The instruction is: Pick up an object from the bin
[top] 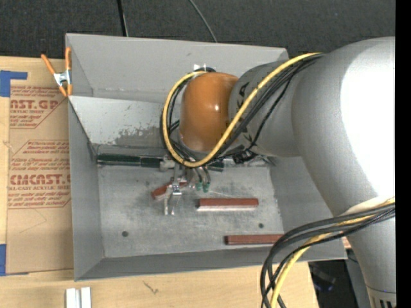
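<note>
A small reddish-brown piece (pixel 158 192) lies near the middle of the bin (pixel 115 108) floor, a little toward the left wall. My claw (pixel 172 199) hangs low just beside it, on its right, touching or nearly so; I cannot tell which. Nothing is lifted yet: by my reading the pick is at the approach, with the closing and the raising left to do. I cannot tell how far the claw is open, nor do I see anything in its hold. To the claw's right a red-brown bar (pixel 228 203) lies flat. A second, darker bar (pixel 252 239) rests near the front right corner, well apart. A dark green rod (pixel 128 161) runs along the foot of the back wall.
</note>
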